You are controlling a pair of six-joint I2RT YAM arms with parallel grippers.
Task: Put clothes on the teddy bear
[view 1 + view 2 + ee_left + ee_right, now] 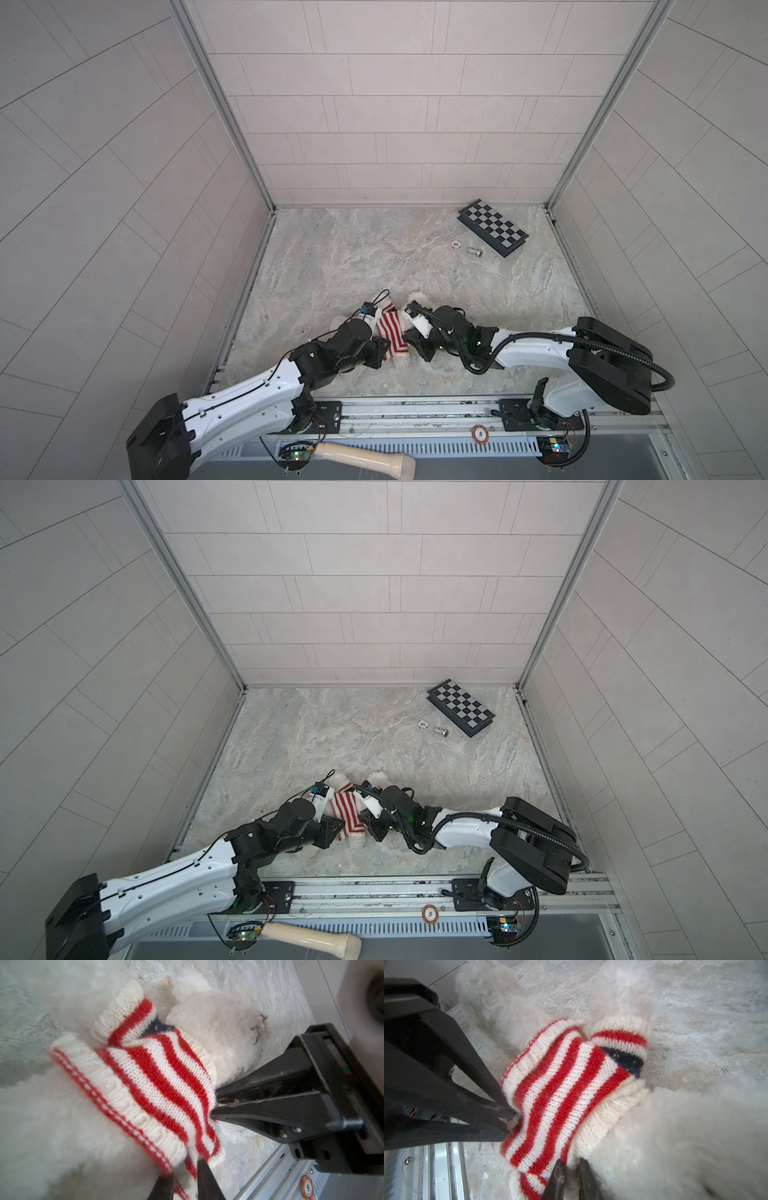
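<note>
Left gripper [510, 1123] and right gripper [214, 1104] each clamp the striped sweater [158, 1084] mid-frame; advise even, slow tension over teddy bear [218, 1022].

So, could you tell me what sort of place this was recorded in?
Probably a robot test cell in a lab: tiled walls box in a stone-look tabletop, the left arm and right arm are mounted on a metal rail at its front, and a checkered board lies on it.
</note>
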